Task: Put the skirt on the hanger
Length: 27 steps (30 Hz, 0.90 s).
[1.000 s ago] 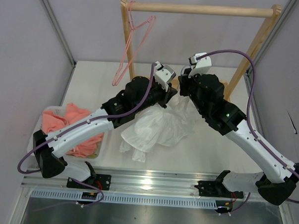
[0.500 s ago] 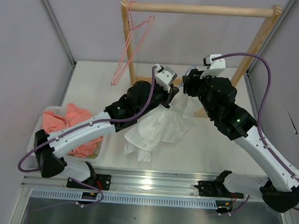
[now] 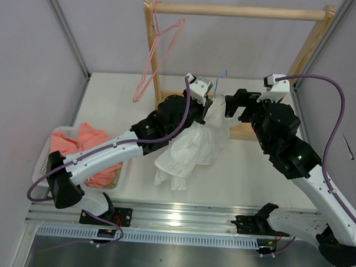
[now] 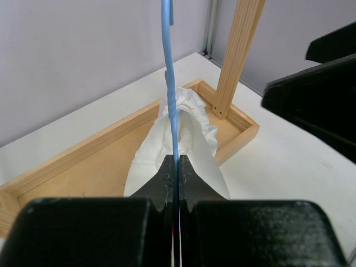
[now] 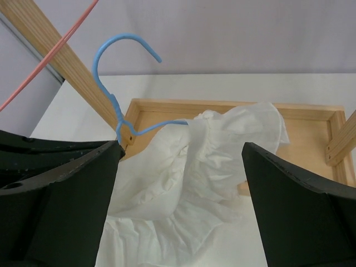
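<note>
Far left: a salmon-pink cloth (image 3: pixel 77 145) is seen lying in a white plastic basket (image 3: pixel 55 133). A pink wire hanger (image 3: pixel 161 53) hangs on the light wooden rack (image 3: pixel 239 11). Neither is involved.

Left end effector (image 4: pixel 176 166): pressed together on the thin light-blue wire hanger (image 4: pixel 169 67), which is pinched on the wire below the hook and held hook-up above the rack's base frame.

The white, thin, crinkled fabric skirt (image 3: pixel 192 147) is hung from the hanger between the two arms. One wire shoulder is threaded into the ruffled, gathered edge, and the rest droops toward the surface (image 3: pixel 121 89) — contact of the hem with it cannot be confirmed.

Right end effector (image 5: pixel 178 183): spread wide, nothing held, just beside the ruffled edge.

Handling, as judged: the fabric is very light and limp — it is expected to sag, bunch and possibly slide on the smooth wire. Hold is best taken at the gathered edge, where the layers are thickest, so the opening can be drawn over the free shoulder. The wire is judged springy, so a firm pinch near the neck is advised against twisting.
</note>
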Tool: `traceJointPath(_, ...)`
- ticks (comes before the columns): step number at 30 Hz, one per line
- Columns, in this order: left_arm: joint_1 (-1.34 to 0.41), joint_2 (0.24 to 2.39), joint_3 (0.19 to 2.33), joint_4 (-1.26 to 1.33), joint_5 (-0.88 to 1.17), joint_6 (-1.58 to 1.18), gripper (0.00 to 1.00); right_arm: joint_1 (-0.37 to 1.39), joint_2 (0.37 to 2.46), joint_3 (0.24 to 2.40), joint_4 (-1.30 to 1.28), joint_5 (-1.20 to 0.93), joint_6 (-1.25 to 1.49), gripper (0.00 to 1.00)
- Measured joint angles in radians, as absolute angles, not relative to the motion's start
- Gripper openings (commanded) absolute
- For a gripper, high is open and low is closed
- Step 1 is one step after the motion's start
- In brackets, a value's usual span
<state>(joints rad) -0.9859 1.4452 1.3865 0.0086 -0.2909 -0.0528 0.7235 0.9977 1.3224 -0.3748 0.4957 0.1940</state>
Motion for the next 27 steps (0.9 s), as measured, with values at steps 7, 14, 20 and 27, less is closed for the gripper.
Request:
traceJointPath(7,-0.986,1.500,1.514,0.021,-0.366,-0.051,0.00,0.717,0.937,1.322,-0.452,0.556,0.261,0.99)
traceJointPath(14,-0.986,1.586,1.787,0.047,-0.455,-0.001,0.00,0.688,0.833,1.314,-0.549,0.666,0.332,0.99)
traceJointPath(20,-0.980,1.750,2.082,0.065,-0.504,0.062,0.00,0.684,0.778,1.305,-0.601,0.681,0.374,0.99)
traceJointPath(27,-0.937,1.978,2.342,0.012,-0.517,0.071,0.00,0.684,0.759,1.305,-0.658,0.686,0.384,0.99)
